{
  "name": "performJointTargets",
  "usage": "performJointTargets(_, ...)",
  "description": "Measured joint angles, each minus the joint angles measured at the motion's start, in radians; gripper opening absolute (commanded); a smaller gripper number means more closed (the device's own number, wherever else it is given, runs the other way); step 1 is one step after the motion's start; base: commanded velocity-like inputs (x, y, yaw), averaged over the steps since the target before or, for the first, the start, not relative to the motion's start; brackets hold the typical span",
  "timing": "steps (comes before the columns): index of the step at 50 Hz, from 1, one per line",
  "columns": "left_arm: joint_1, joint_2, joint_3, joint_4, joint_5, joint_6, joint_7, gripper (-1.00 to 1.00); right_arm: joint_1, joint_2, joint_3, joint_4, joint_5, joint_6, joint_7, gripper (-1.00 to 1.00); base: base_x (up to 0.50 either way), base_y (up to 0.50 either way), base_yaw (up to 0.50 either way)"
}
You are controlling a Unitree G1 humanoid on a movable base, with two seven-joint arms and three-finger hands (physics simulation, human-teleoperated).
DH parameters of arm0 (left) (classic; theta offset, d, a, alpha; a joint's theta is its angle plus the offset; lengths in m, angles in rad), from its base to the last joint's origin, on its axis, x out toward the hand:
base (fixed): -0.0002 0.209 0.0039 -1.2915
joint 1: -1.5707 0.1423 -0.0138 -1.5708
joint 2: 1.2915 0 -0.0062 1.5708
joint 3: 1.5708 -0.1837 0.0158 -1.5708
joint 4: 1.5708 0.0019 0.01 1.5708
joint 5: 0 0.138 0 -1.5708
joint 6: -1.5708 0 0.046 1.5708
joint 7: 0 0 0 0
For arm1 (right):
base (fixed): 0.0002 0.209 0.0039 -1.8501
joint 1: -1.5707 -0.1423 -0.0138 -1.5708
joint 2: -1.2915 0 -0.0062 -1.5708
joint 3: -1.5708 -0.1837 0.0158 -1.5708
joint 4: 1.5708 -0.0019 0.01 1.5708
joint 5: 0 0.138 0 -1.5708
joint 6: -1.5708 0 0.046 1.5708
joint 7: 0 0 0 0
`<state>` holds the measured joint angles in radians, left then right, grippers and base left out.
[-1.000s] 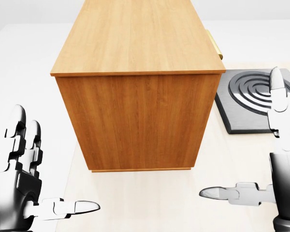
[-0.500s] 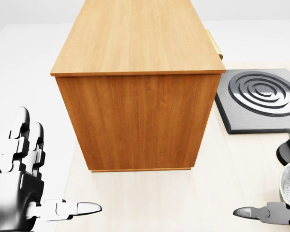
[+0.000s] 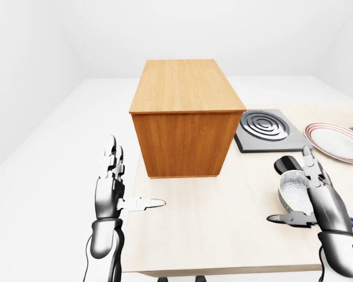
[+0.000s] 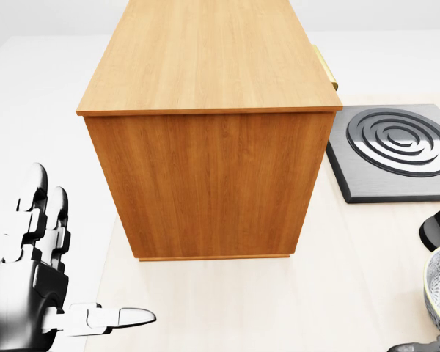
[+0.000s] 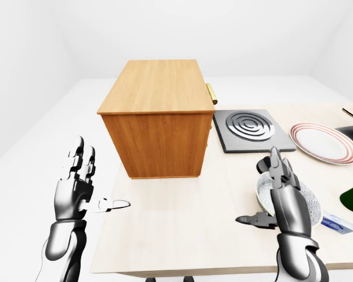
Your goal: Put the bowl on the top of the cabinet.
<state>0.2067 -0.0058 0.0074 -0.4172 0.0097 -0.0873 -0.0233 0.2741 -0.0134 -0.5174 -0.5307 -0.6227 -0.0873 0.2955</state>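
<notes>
The right hand has its fingers spread wide and upright, thumb jutting toward the cabinet, and it stands just on the far side of the bowl from the cabinet, beside its rim without closing on it. The bowl, a pale speckled one, sits on the table well to the right of the cabinet in the left-eye view, with a small dark object just above it. The left hand is likewise splayed and empty, hovering below and left of the cabinet at the table's edge. I judge the step to be the reach for the bowl: nothing is grasped yet. The next move calls for curling the fingers round the bowl's wall, then lifting it high enough to clear the cabinet, whose flat wooden top stands bare. To the cabinet's right lie a dark burner plate and a red-rimmed plate. The table is pale wood; the room is plain white.
</notes>
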Motion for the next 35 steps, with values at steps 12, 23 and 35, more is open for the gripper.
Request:
performJointTargets(12,-0.005,0.0,0.0,0.008,0.002,0.0,0.004,1.0,0.006,-0.011,-0.042,0.067,-0.024,0.0,0.001,1.0,0.0,0.0,0.0)
performJointTargets(23,-0.007,0.0,0.002,0.009,0.003,0.0,0.008,1.0,0.018,-0.016,-0.056,0.125,-0.054,0.0,-0.011,1.0,0.0,0.0,0.0)
performJointTargets(35,-0.005,0.0,0.0,0.01,0.003,0.0,0.006,1.0,0.035,-0.021,-0.072,0.183,-0.09,0.0,-0.017,1.0,0.0,0.0,0.0)
